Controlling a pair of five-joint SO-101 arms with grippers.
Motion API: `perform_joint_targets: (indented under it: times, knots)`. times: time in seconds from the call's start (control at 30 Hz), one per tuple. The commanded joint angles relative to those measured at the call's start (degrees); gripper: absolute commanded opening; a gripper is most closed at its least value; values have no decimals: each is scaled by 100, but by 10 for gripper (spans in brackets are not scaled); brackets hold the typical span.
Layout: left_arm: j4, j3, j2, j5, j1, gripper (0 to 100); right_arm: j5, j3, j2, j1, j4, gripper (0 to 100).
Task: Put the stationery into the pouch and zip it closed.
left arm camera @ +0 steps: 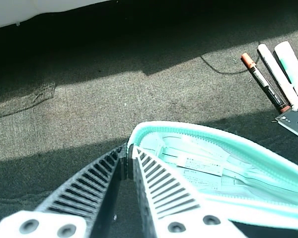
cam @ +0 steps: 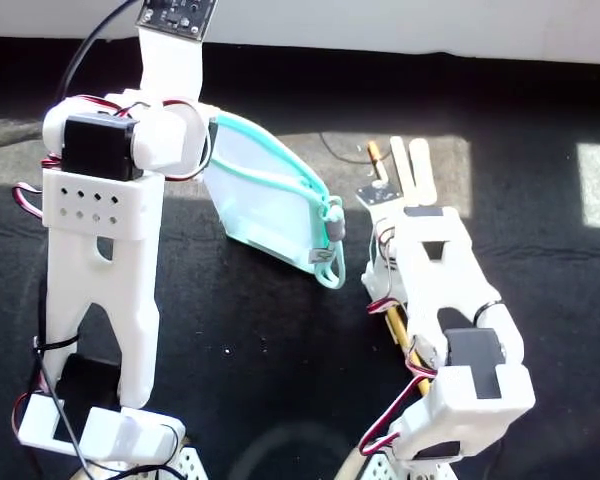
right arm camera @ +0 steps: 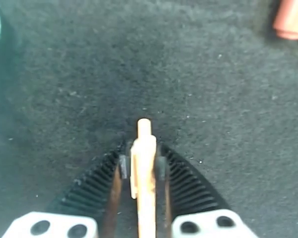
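Pouch (cam: 265, 195) sits open on the table (cam: 240, 350), its rim pinched in the clenched left hand (left arm camera: 128, 148). Right hand (right arm camera: 141, 161) nearby grasps a pen (right arm camera: 143, 130); three markers (left arm camera: 277, 73) lie beyond.

Robotics lab bench, dark grey felt cloth (cam: 250, 370) covering the table, two white plastic robot arms (cam: 98, 250) with bare red-and-black wiring (cam: 388, 420) standing on the cloth, white surface (cam: 430, 25) beyond it.

Hard sunlight fell in patches on the dark table cloth (cam: 280, 380), brightest at the far right. The arms (cam: 100, 260) threw deep shadows across it; the white markers (left arm camera: 278, 74) and the pen (right arm camera: 145, 168) glared pale.
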Motion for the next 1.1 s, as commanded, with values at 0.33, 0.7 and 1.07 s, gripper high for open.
perform_joint_targets:
  times: [0.33,0.7,1.07]
  knots:
    - [211,321,295,26,66,9,70,-541,-4708,13,330,6]
    - [211,321,303,18,75,10,-1793,-3495,-5385,-532,-1059,6]
    - [211,321,303,18,75,10,-1248,-4391,-4145,-2519,-2246,6]
